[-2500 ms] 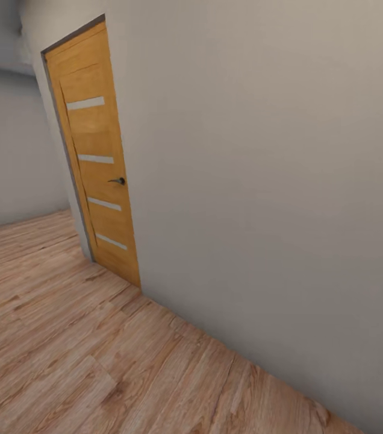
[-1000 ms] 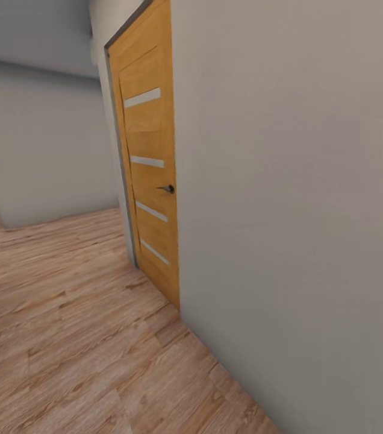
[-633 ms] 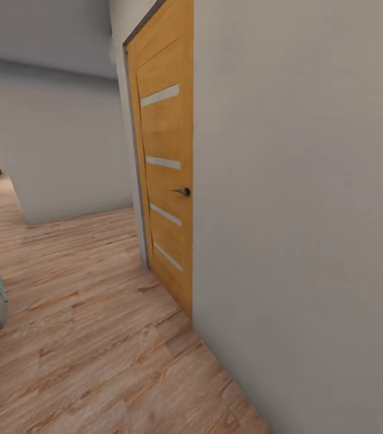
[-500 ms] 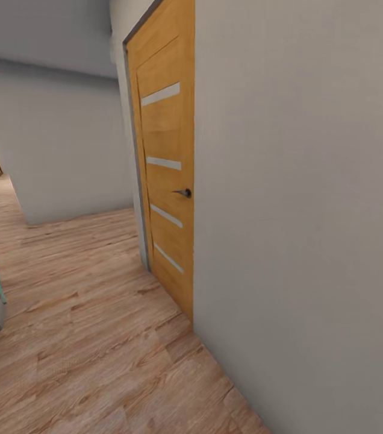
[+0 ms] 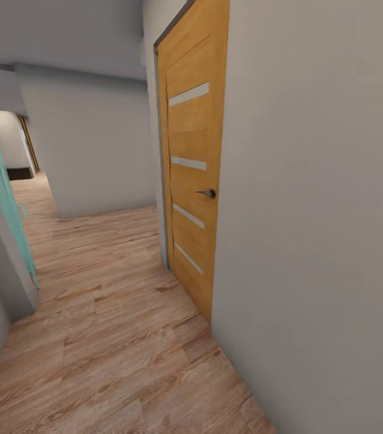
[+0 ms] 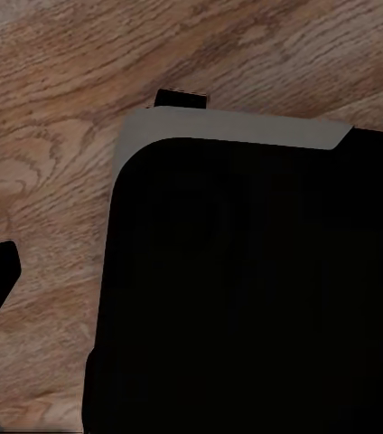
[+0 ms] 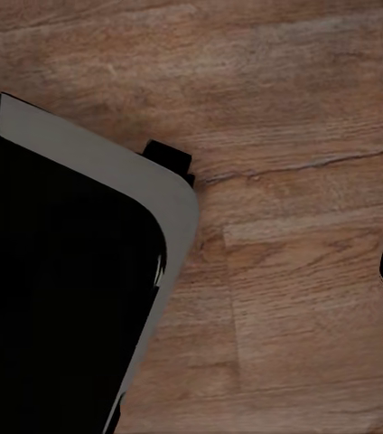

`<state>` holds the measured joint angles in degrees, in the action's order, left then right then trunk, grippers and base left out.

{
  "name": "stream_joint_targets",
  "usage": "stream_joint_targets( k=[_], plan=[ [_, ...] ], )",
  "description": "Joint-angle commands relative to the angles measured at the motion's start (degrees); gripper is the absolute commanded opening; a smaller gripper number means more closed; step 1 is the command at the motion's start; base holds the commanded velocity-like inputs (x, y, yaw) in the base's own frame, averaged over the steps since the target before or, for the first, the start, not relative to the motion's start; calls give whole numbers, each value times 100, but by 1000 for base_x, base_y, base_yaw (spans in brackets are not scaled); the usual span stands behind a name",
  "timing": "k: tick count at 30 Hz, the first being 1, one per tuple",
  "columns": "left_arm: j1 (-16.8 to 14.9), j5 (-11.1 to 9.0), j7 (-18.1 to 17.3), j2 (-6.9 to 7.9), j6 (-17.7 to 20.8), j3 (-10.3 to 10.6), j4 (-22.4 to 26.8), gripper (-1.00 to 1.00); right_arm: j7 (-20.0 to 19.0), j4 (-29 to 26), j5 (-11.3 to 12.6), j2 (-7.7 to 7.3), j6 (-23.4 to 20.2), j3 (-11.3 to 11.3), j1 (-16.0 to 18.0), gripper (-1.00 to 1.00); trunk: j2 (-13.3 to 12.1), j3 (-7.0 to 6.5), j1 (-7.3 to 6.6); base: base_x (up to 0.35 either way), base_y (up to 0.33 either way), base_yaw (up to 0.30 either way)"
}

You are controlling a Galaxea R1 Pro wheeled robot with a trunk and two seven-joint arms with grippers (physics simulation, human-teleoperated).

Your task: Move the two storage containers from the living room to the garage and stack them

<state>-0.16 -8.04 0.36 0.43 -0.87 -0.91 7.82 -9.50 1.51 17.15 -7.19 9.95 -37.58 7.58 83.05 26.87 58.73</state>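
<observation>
running along a pale grey wall (image 5: 312, 211), a light wood plank floor (image 5: 113, 337) passes a closed orange wooden door (image 5: 193, 181) and a teal panel (image 5: 5, 193); both grippers' states cannot be told.

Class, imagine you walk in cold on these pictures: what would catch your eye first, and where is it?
First, the orange wooden door, shut in the grey wall at the right of the head view, with pale slats and a dark handle. Next, the teal panel at the left edge, then the wood floor running down the corridor.
</observation>
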Motion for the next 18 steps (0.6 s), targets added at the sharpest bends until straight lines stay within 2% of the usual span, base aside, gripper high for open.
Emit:
stream_joint_targets(
  k=[1,18],
  plan=[
    [-1,-40,3,-2,-9,-6,0,100,-34,16,61,2,30,-39,6,100,3,5,0,0,0,269],
    [-1,-40,2,-1,-9,-5,2,100,-35,16,61,5,25,-39,6,100,3,5,0,0,0,270]
  ],
)
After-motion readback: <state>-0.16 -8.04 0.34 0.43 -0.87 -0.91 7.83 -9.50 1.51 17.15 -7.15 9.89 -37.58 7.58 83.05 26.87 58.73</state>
